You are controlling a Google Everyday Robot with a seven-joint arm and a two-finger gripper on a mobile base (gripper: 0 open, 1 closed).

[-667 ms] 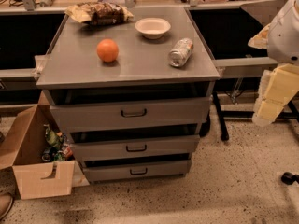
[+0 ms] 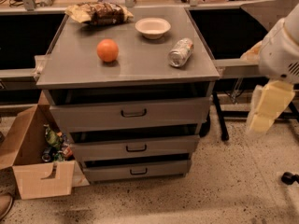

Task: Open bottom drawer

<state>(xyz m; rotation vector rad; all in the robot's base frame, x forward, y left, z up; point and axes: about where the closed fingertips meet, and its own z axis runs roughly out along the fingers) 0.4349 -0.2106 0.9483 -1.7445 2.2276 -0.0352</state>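
Observation:
The grey metal cabinet [image 2: 128, 66] has three drawers stacked in its front. The bottom drawer [image 2: 107, 171] is the lowest and shortest panel, with a small dark pull handle [image 2: 138, 171]. A dark gap shows above its front. My gripper [image 2: 270, 107], pale yellow under the white arm [image 2: 282, 50], hangs in the air to the right of the cabinet. It is level with the top drawer [image 2: 93, 115], well above and to the right of the bottom drawer's handle, and touches nothing.
On the cabinet top lie an orange [image 2: 107, 50], a white bowl [image 2: 153, 27], a tipped can [image 2: 180, 52] and a snack bag [image 2: 99, 13]. An open cardboard box [image 2: 35, 171] with trash stands on the floor at the left. A dark stand's legs [image 2: 219, 120] are on the right.
My gripper has dropped slightly beside the cabinet. The drawers and the things on top have not moved.

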